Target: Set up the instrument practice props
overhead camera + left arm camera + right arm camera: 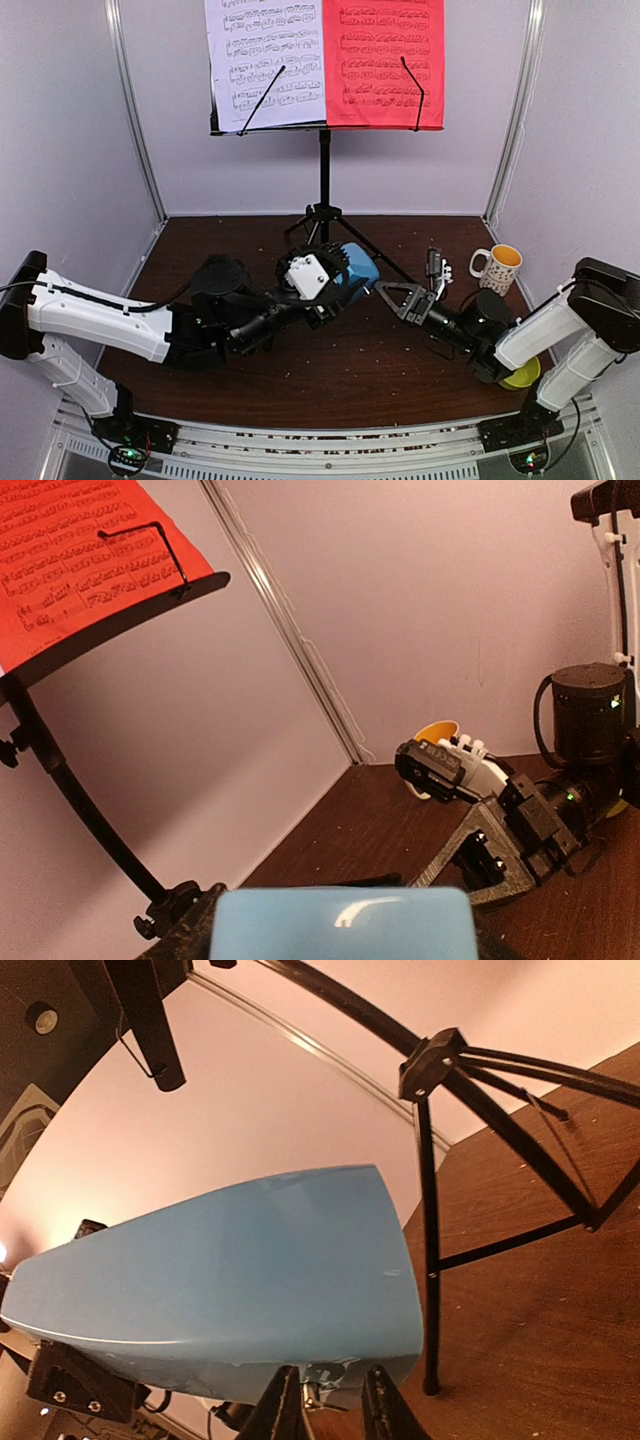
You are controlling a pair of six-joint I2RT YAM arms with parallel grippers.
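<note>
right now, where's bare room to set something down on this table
Bare: brown table front strip nearer than left gripper and right gripper; back-left corner beside black tripod music stand. Crowded: centre, blue pyramid metronome between those grippers; right, white mug, yellow bowl.

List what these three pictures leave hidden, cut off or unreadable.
- Top view: the top edge cuts off the upper parts of the white sheet and the red sheet.
- Top view: the right arm hides most of the yellow bowl.
- Left wrist view: the bottom edge cuts off the metronome.
- Right wrist view: the bottom edge cuts off the bases of the right gripper fingers.
</note>
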